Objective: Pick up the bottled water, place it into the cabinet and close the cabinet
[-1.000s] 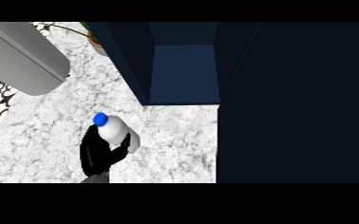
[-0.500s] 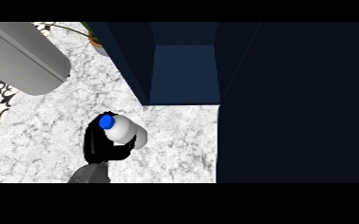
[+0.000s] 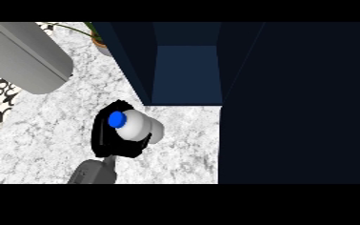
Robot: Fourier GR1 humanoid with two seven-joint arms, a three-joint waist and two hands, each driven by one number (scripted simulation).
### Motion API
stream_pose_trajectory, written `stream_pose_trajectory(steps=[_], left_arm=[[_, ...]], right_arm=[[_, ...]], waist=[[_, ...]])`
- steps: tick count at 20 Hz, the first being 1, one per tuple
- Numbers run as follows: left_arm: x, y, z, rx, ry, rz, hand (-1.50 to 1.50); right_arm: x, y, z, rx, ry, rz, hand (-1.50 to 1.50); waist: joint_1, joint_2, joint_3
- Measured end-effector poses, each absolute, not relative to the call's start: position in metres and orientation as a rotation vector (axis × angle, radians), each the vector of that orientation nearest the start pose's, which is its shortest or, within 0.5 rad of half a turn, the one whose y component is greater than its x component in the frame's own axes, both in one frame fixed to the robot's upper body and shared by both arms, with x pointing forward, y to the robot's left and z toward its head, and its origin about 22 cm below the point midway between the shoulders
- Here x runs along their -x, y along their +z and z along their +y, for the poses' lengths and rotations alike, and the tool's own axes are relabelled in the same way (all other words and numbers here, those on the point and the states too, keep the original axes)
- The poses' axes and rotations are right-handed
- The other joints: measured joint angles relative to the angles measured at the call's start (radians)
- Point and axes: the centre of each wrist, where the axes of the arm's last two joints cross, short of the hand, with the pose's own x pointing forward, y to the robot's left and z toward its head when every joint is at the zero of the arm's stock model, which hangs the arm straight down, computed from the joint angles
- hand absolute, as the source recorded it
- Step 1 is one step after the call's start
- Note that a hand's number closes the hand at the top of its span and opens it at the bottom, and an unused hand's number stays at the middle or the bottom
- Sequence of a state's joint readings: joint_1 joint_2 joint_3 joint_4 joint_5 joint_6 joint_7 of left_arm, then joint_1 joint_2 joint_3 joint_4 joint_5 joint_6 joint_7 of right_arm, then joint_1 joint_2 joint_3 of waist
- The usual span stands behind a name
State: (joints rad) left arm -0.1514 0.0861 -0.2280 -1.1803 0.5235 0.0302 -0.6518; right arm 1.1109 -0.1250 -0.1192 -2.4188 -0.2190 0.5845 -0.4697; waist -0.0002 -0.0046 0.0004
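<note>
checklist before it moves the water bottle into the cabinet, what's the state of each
1. Bottle held: ok, the left hand is curled round the bottled water.
2. Cap on: ok, the blue cap is in place.
3. Cabinet open: ok, the cabinet opening shows and the cabinet door stands out at the right.
4. Bottle lined up with the opening: not ok, it sits in front of it and to the left, over the counter.
5. Room inside: cannot tell, only part of the dark interior shows.
6. Right hand ready for the door: cannot tell, it is not in view.
</note>
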Motion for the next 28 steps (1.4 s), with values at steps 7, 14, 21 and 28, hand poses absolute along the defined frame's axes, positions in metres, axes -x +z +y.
stream_pose_trajectory(steps=[7,14,21,28], left_arm=[[-0.261,-0.003,0.137,0.424,0.21,-1.896,1.5],[-0.249,0.053,0.084,0.424,0.152,-1.888,1.5],[-0.269,0.093,0.049,0.343,0.156,-1.917,1.5],[-0.301,0.113,0.029,0.217,0.155,-1.934,1.5]], right_arm=[[-0.006,0.101,-0.3,-0.119,0.226,-1.849,-1.5],[-0.011,0.1,-0.3,-0.137,0.227,-1.85,-1.5],[-0.016,0.102,-0.303,-0.135,0.247,-1.85,-1.5],[-0.018,0.103,-0.308,-0.115,0.253,-1.863,-1.5]], waist=[[0.001,0.001,0.0],[-0.006,0.002,0.0],[-0.018,0.006,-0.001],[-0.028,0.007,-0.001]])
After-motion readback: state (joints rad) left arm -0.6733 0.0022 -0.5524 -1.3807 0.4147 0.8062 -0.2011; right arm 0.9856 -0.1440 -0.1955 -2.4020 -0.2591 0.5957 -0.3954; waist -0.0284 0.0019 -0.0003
